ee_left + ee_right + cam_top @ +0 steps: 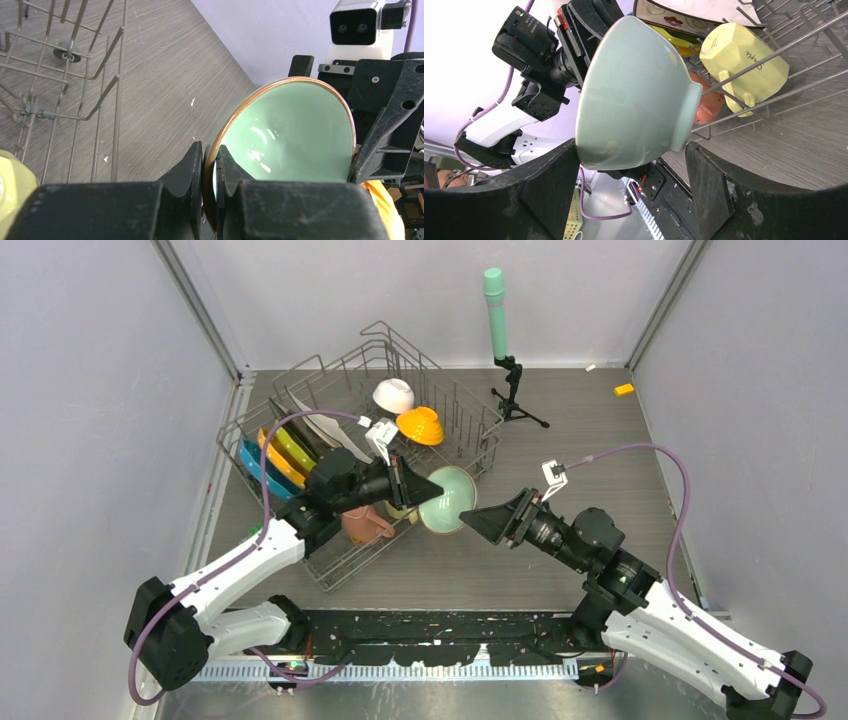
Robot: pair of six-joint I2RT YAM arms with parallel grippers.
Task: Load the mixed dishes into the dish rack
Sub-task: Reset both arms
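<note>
1. One pale green bowl [447, 498] is hanging in the air, tipped on its side, just outside the dish rack's [345, 570] right edge, close to its near corner and above the table [600, 490].
2. The left gripper [432, 495] is pinching the bowl's brown rim, one finger inside and one outside, clamped tight on it.
3. The right gripper [475, 517] is standing with its fingers spread wide on either side of the bowl's body. A gap is showing beside one finger in the right wrist view, so it is gripping nothing.
4. The rack is already carrying plates [275, 455] standing along its left edge and a white bowl [394, 394] and orange bowl [420, 425] toward its far right corner. A pink mug [362, 525] and a pale yellow mug [744, 55] are lying by its near edge.
5. Judging from this, the step in hand is a hand-over between the arms, with the left arm alone bearing the bowl.
6. The next move is calling for the right gripper to close on the bowl. The left arm then needs to let go, leaving the bowl in the right gripper. The thin rim pinch is leaving the bowl free to pivot, so a slow move seems wise.
</note>
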